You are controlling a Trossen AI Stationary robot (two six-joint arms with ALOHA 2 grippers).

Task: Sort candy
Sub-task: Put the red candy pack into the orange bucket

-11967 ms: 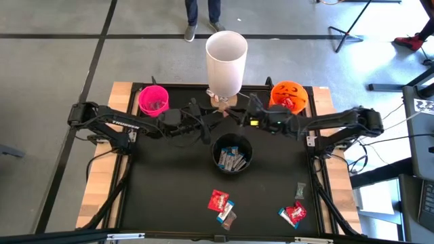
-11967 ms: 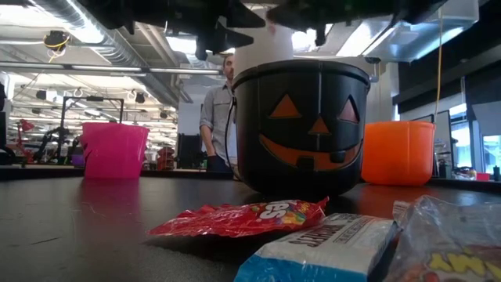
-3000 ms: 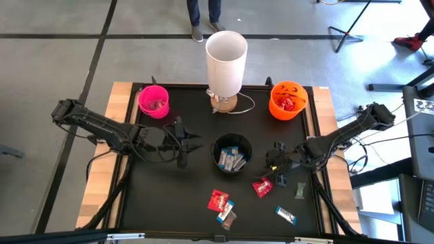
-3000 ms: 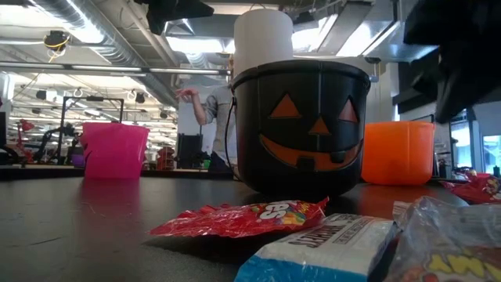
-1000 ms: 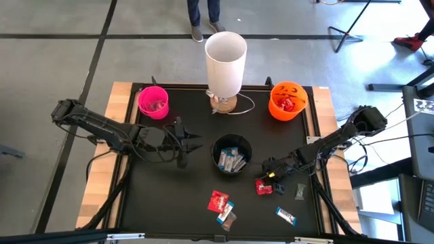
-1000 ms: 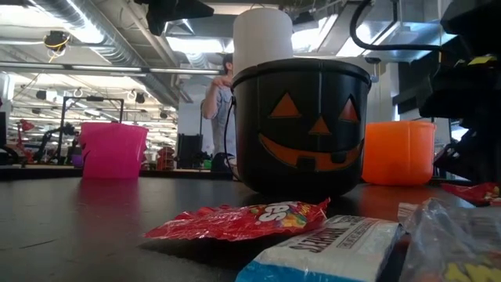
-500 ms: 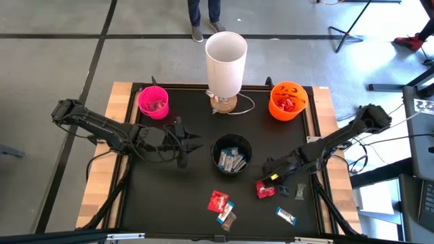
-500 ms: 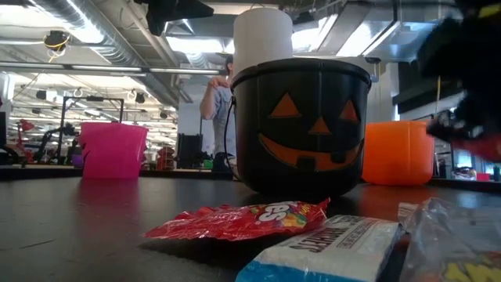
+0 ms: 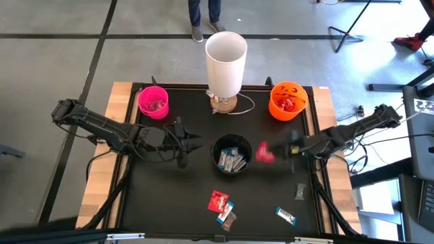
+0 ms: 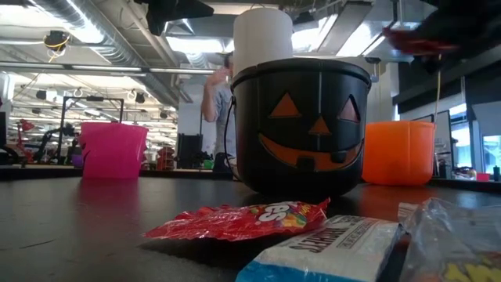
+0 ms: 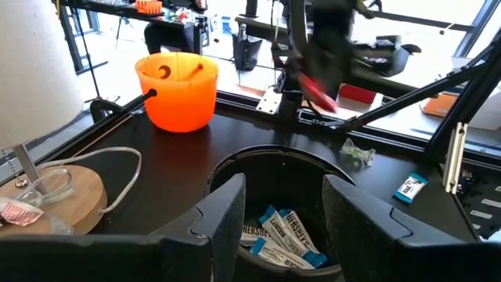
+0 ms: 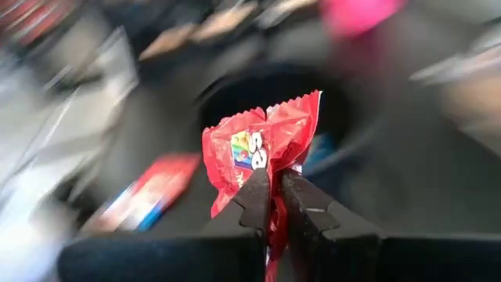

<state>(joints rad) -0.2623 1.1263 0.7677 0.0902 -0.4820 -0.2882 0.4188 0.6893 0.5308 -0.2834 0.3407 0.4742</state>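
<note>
My right gripper [image 9: 272, 153] hangs above the table just right of the black pumpkin bucket [image 9: 232, 153] and is shut on a red candy packet [image 12: 262, 153], which shows blurred in the high view [image 9: 264, 153] and at the top of the low view [image 10: 415, 39]. My left gripper [image 9: 188, 144] waits open left of the bucket, its fingers [image 11: 227, 219] facing it. Blue-and-white bars [image 11: 286, 231] lie in the bucket. More candy lies near the front edge: a red packet [image 9: 218, 200], a silvery bar [image 9: 287, 216] and a grey wrapper [image 9: 300, 192]. My right gripper pinches one end of the red packet [image 12: 270, 176] between its two fingertips [image 12: 254, 200]. The fingers come from the table's right, slanting a little downward. The packet sticks out beyond the fingertips, lifted clear of the table.
A pink cup [image 9: 154, 100] stands at the far left and an orange pumpkin bucket [image 9: 287, 100] with red packets at the far right. A tall white cylinder [image 9: 226, 54] on a wooden base stands at the far middle. A person stands beyond the table [image 10: 215, 117].
My right gripper has risen from the table with the red packet and gone toward the far edge, beside the black bucket, tipping from pointing steeply down to nearly level. The packet is lifted clear of the table.
</note>
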